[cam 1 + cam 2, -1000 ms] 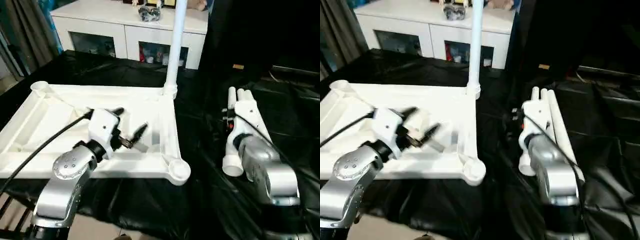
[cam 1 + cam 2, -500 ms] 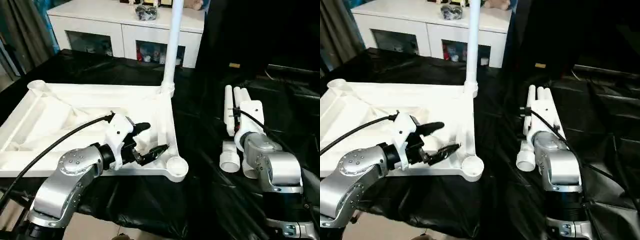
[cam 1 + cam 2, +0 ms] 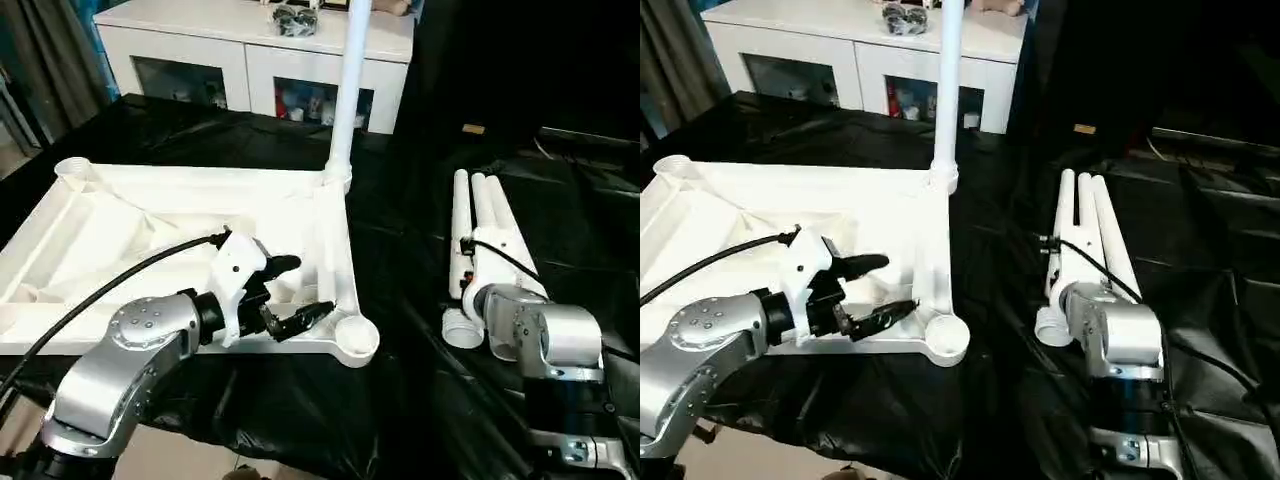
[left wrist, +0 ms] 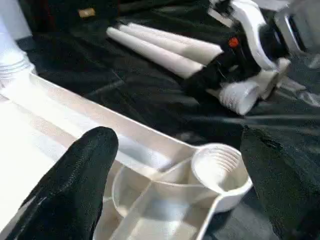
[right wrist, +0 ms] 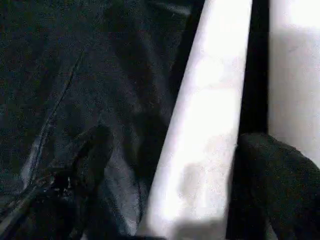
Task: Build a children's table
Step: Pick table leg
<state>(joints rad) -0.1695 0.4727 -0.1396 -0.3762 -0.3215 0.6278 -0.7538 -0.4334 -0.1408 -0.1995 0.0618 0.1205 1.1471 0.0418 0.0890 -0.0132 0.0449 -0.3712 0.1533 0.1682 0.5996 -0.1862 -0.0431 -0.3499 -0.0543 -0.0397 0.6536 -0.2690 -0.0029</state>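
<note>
Left eye view: the white tabletop [image 3: 150,240] lies upside down on the black-covered work surface [image 3: 400,260], ribbed underside up, with one leg [image 3: 345,90] standing upright in its far right corner socket. The left gripper [image 3: 290,295] hovers over the near right part of the tabletop with its two black fingers spread apart and nothing between them; they point toward the empty near right corner socket [image 3: 355,338], which sits just beyond the fingertips. In the left wrist view that threaded socket [image 4: 220,167] shows between the two black fingers [image 4: 75,185], and no finger touches it.

Three loose legs [image 3: 485,235] lie side by side on the black cover to the right of the tabletop, well apart from it, their threaded ends toward the robot. The right gripper [image 3: 1058,250] is down on this bundle. In the right wrist view one black finger [image 5: 272,185] lies in the gap between two of the legs and the other [image 5: 75,190] is on the outer side of the nearer leg [image 5: 200,140], so the fingers straddle it; I cannot tell whether they press on it.

The black cover is wrinkled and glossy. Behind the work surface stands a white cabinet [image 3: 250,60] with glass-fronted compartments, small objects [image 3: 297,15] on its top.
</note>
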